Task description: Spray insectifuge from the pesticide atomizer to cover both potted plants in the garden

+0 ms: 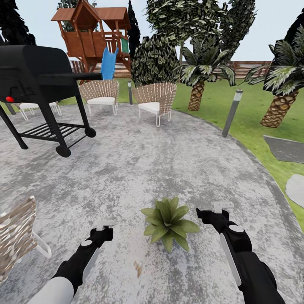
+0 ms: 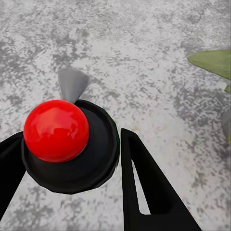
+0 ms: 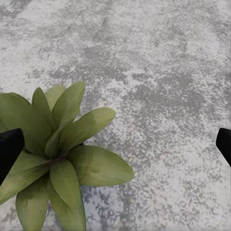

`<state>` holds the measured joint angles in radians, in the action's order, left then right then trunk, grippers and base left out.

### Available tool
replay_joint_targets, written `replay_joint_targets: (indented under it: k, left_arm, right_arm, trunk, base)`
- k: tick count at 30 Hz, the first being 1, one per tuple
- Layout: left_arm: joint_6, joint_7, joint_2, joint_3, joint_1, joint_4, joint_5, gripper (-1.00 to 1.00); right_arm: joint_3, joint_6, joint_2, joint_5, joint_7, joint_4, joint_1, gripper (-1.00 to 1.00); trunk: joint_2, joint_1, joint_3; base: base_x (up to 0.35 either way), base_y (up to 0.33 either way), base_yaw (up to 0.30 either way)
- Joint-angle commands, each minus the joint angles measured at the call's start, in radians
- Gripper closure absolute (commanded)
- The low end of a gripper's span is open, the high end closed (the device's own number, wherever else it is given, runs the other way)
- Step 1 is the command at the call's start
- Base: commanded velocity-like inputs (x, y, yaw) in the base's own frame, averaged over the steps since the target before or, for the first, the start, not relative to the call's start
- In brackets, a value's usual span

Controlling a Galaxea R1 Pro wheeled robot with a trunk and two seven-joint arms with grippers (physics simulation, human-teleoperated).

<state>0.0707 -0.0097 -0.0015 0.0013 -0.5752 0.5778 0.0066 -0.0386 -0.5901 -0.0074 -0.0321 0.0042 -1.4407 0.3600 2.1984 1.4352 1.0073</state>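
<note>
Left wrist view: left fingers (image 2: 144, 187) tight around red-domed atomizer (image 2: 91, 163), right fingers (image 3: 8, 147) wide apart.

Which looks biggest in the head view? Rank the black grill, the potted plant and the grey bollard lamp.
1. black grill, by far the largest.
2. potted plant.
3. grey bollard lamp, slim.

The plant sits nearest the camera and the lamp farther off, so their order in true size is unsure.

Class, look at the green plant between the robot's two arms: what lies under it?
Grey mottled stone patio surrounds the potted plant and runs beneath its leaves. The leaves spread over its centre, so any pot and the paving directly below are covered from view.
</note>
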Motion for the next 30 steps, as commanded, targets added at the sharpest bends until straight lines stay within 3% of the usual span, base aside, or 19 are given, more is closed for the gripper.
replay_joint_targets:
  k: [1, 30]
  left_arm:
    - [0.006, -0.001, 0.0, 0.0, 0.0, 0.002, 0.0, 1.0]
    - [0.006, -0.001, 0.0, 0.0, 0.0, 0.002, 0.001, 1.0]
  right_arm:
    - [0.0, -0.005, 0.0, -0.003, 0.0, -0.001, 0.0, -1.0]
    - [0.002, -0.007, 0.003, -0.003, 0.0, -0.001, 0.0, -1.0]
  trunk:
    - [-0.007, -0.004, -0.001]
    - [-0.21, -0.115, -0.084]
  base:
    - [0.0, 0.0, 0.0]
    - [0.0, 0.0, 0.0]
